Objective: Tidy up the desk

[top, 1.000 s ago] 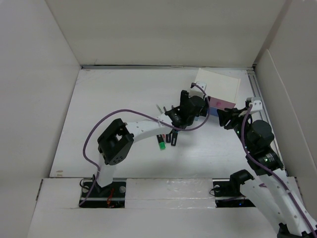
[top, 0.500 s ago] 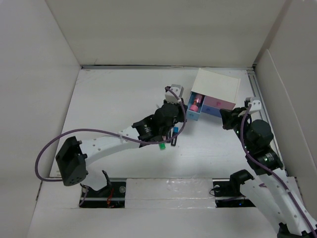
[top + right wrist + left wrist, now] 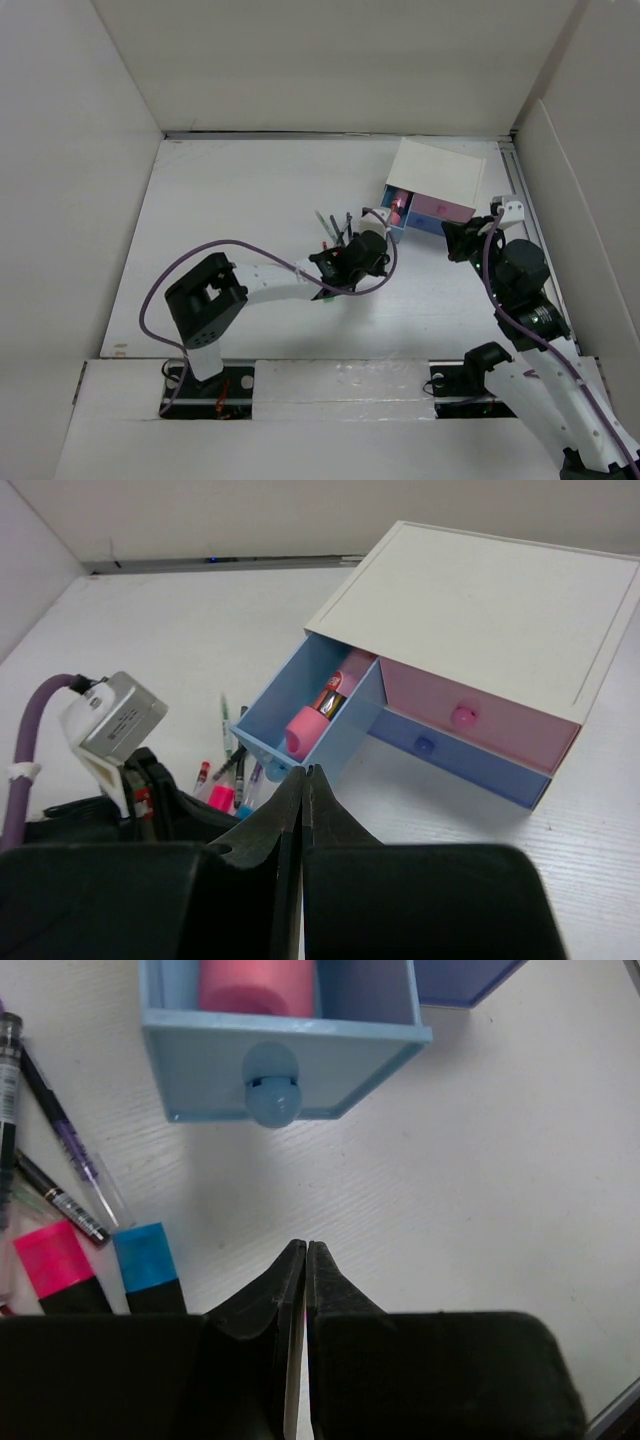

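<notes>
The desk (image 3: 230, 220) is a wide white tabletop. At its back right stands a small white box (image 3: 440, 175) with a pink drawer (image 3: 470, 720) and a darker blue one (image 3: 440, 755). Its light blue drawer (image 3: 280, 1045) is pulled out and holds a pink highlighter (image 3: 258, 985). My left gripper (image 3: 305, 1247) is shut and empty, a little short of the drawer's knob (image 3: 272, 1100). Loose pens (image 3: 60, 1130), a pink-capped marker (image 3: 55, 1260) and a blue-capped marker (image 3: 145, 1260) lie to its left. My right gripper (image 3: 308, 770) is shut and empty, to the right of the open drawer.
White panels (image 3: 90, 150) wall the desk on the left, back and right. The left arm (image 3: 270, 280) lies across the middle of the tabletop, its purple cable (image 3: 200, 255) looping above it. The pens (image 3: 330, 225) lie just left of the drawer.
My left gripper has drawn back from the blue drawer toward the pens, and its elbow has swung in from the far left. The right arm has hardly moved.
</notes>
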Tool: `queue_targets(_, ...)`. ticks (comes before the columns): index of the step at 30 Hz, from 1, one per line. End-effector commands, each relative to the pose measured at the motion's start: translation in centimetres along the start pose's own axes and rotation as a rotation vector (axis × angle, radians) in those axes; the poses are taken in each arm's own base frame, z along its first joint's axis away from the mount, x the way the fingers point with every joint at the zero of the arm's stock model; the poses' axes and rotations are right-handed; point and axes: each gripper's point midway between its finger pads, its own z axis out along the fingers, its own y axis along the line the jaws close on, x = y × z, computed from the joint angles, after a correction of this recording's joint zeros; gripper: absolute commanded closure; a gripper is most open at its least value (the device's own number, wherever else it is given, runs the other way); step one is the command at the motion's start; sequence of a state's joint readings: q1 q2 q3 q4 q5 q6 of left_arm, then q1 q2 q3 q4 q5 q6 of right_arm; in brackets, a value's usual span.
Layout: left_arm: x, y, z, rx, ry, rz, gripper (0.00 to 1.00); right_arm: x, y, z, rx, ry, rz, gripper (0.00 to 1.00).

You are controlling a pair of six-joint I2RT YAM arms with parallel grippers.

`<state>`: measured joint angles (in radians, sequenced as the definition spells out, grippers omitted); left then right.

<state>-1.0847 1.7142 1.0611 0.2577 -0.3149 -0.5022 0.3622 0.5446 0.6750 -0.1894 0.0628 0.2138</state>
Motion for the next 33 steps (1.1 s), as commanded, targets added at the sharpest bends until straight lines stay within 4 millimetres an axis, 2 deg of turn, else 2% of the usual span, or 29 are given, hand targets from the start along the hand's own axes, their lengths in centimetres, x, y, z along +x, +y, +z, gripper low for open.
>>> queue_targets(1, -4.9, -2.1, 1.2, 0.058, -0.107, -0.041, 1.00, -1.5, 0.7, -0.3, -0.024, -0.039, 0.005, 1.00)
queue_targets(4, -5.7, -2.3, 2.2, 0.066, -0.128, -0.041, 1.00, -1.4, 0.6, -0.4, -0.019, -0.039, 0.006, 1.00)
queue_targets(6, -5.8, -1.4, 3.1, 0.022, -0.130, -0.017, 1.00, -1.3, 0.6, -0.3, -0.019, -0.039, 0.006, 1.00)
queue_targets(7, -6.5, -1.7, 3.4, 0.016, -0.142, -0.015, 1.00, -1.2, 0.6, -0.2, -0.020, -0.035, 0.008, 1.00)
queue_targets(15, -7.7, -1.4, 5.4, -0.051, -0.183, 0.032, 1.00, -1.0, 0.8, 0.1, -0.033, -0.033, 0.014, 0.99)
queue_targets(16, -8.4, -1.2, 5.7, -0.058, -0.195, 0.030, 1.00, -1.0, 0.8, 0.2, -0.033, -0.032, 0.013, 0.99)
queue_targets(18, -8.3, -1.4, 6.1, -0.057, -0.193, 0.030, 1.00, -1.0, 0.8, 0.2, -0.033, -0.030, 0.012, 0.99)
queue_targets(22, -9.8, -1.5, 6.9, -0.064, -0.225, 0.021, 1.00, -0.9, 0.8, 0.3, -0.030, -0.028, 0.012, 0.99)
queue_targets(24, -10.0, -0.5, 7.7, -0.086, -0.224, 0.017, 1.00, -0.9, 0.8, 0.3, -0.031, -0.031, 0.013, 0.99)
queue_targets(26, -10.9, -0.4, 8.1, -0.088, -0.242, -0.001, 1.00, -0.8, 0.8, 0.4, -0.030, -0.026, 0.013, 0.99)
queue_targets(27, -10.7, -0.4, 8.6, -0.092, -0.236, -0.002, 1.00, -0.9, 0.8, 0.3, -0.031, -0.031, 0.013, 0.99)
queue_targets(28, -11.7, -0.9, 8.7, -0.091, -0.255, -0.012, 1.00, -0.8, 0.8, 0.4, -0.032, -0.032, 0.017, 0.99)
queue_targets(30, -11.4, -0.7, 9.5, -0.113, -0.251, -0.011, 1.00, -0.9, 0.9, 0.4, -0.035, -0.033, 0.018, 0.99)
queue_targets(32, -12.0, -1.0, 9.9, -0.115, -0.264, -0.016, 1.00, -0.8, 0.8, 0.5, -0.032, -0.027, 0.016, 0.99)
queue_targets(33, -12.0, -0.5, 10.3, -0.127, -0.261, -0.023, 1.00, -0.7, 0.7, 0.6, -0.027, -0.026, 0.016, 0.99)
